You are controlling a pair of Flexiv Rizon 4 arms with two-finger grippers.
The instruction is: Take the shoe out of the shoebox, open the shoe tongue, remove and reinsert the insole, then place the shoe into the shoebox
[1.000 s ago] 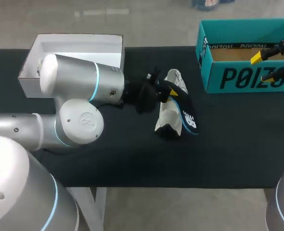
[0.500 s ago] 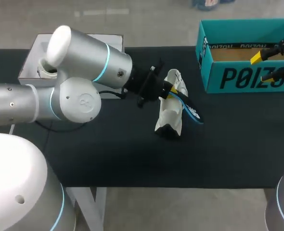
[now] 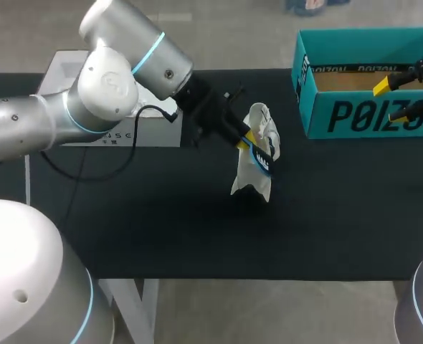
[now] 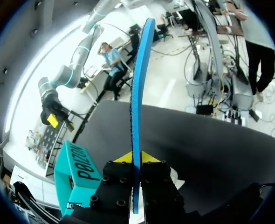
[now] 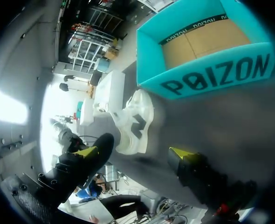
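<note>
**Now the left gripper pinches the blue insole right by the shoe**

Over at the middle of the black table [image 3: 340, 215], the white shoe [image 3: 253, 178] lies out of the shoebox [image 3: 362, 115] and well apart from it. The left arm [image 3: 89, 100] comes in from its side and ends just beside the shoe's upper part. The left gripper [image 4: 133, 157] has its yellow tips pressed onto the blue insole [image 4: 137, 88] from both sides, holding it on edge. The thin blue strip runs straight out ahead of the fingers. From above, the insole lies across the top of the shoe. I cannot tell whether the two touch.

The teal shoebox sits open at the far right of the table, its cardboard-coloured floor bare. The right gripper [image 5: 134, 151] hangs at the right end of that box with its fingers spread wide and nothing between them. Its wrist view looks out across the table at the shoe and the box beyond.

A white box [image 3: 118, 129] lies at the far left, partly hidden behind the left arm.
</note>
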